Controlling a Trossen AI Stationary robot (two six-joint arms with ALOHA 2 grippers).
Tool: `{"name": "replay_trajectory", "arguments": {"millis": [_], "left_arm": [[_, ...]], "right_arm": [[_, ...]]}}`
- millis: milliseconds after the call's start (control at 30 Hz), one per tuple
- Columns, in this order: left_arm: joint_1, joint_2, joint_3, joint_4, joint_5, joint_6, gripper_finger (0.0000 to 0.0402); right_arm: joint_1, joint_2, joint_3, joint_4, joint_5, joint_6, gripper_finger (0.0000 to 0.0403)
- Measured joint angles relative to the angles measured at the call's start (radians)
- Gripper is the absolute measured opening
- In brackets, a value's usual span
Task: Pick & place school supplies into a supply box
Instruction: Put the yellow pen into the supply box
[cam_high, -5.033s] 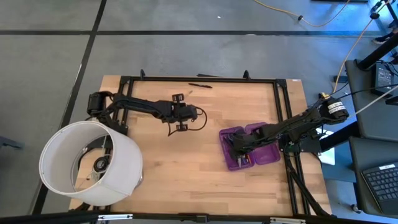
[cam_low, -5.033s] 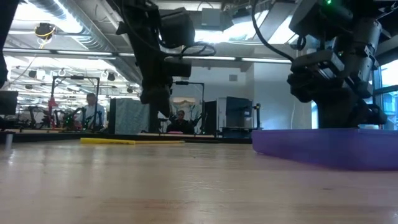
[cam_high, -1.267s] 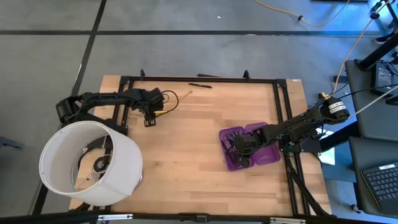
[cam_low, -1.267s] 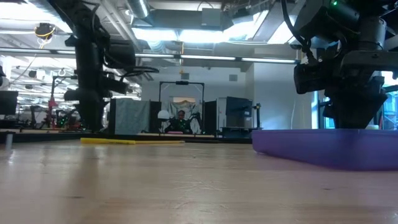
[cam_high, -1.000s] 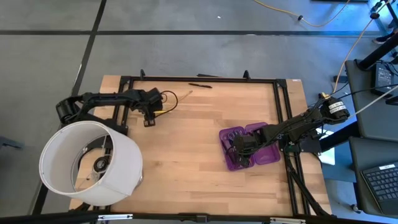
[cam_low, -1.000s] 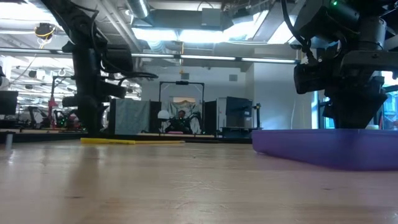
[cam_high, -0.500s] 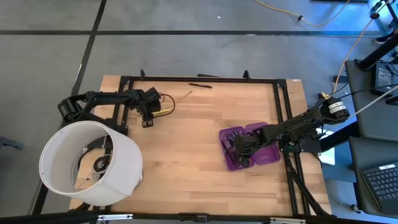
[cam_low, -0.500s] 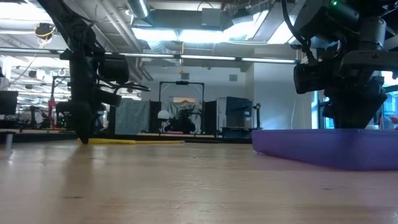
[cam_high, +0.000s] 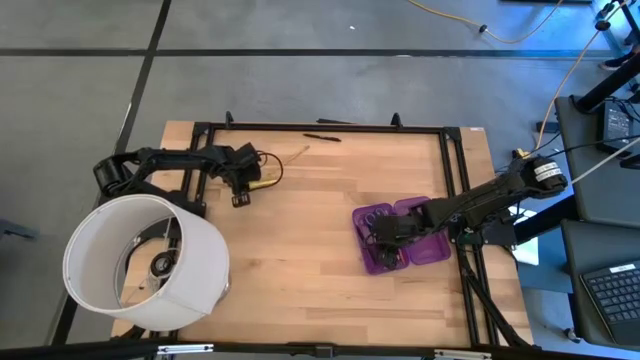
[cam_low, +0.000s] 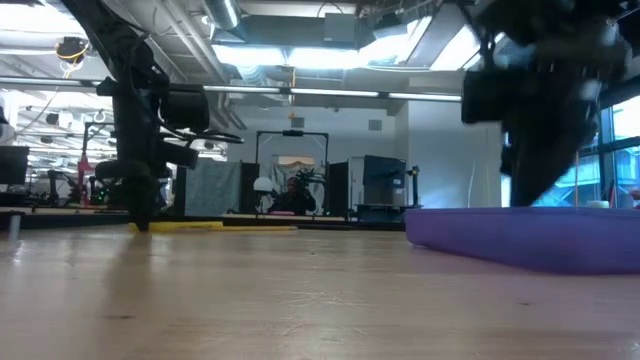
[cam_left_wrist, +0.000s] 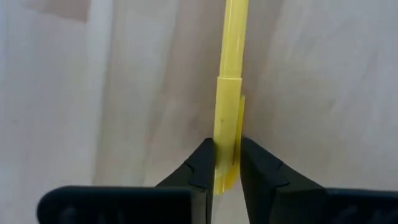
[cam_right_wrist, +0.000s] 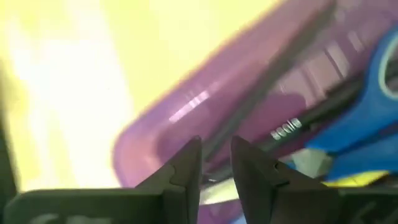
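Table (cam_high: 330, 210): pale wood planks, visible grain, low satin sheen in the low view; at its 3 o'clock side sits the supply box (cam_high: 400, 236).

Supply box: translucent purple plastic, smooth, catching bright glints in the right wrist view.

Inside it: blue scissors (cam_right_wrist: 367, 121), glossy plastic handles; a black pen (cam_right_wrist: 311, 121), smooth, white print on the barrel.

Yellow pen (cam_left_wrist: 227, 93), toward the table's 10 o'clock: smooth plastic with a soft shine, stepped cap.

Left gripper (cam_left_wrist: 225, 168): fingers dark and matt, probably plastic.

White cylinder (cam_high: 145, 262) at 8 o'clock: matt, possibly paper or cloth.
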Motion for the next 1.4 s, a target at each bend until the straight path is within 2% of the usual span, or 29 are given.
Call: {"name": "replay_trajectory", "arguments": {"millis": [100,233,367,467,867,1167,1300,1400], "left_arm": [[-0.019,-0.002,0.02,-0.003,0.067,-0.052,0.0044],[-0.054,-0.004,0.036,0.042,0.206,-0.105,0.004],[-0.112,-0.005,0.038,0.18,0.349,-0.174,0.0044],[-0.172,-0.005,0.038,0.304,0.412,-0.205,0.0044],[-0.411,-0.006,0.041,0.89,0.403,-0.235,0.0046],[-0.5,-0.007,0.041,0.976,0.393,-0.193,0.0048],[-0.519,-0.007,0.041,0.991,0.393,-0.19,0.0048],[-0.529,-0.007,0.041,0.994,0.392,-0.174,0.0049]], "right_arm": [[0.019,-0.062,0.0,0.041,0.021,-0.026,0.009],[0.045,-0.136,0.0,0.11,0.096,-0.106,0.009],[0.066,-0.175,0.0,0.175,0.141,-0.243,0.009],[0.078,-0.177,0.0,0.245,0.171,-0.313,0.009],[0.074,-0.176,0.0,0.436,0.248,-0.632,0.009],[0.074,-0.176,0.0,0.664,0.274,-0.786,0.009],[0.053,-0.175,0.0,0.68,0.292,-0.754,0.0097],[0.025,-0.145,0.0,0.74,0.295,-0.727,0.0122]]}}
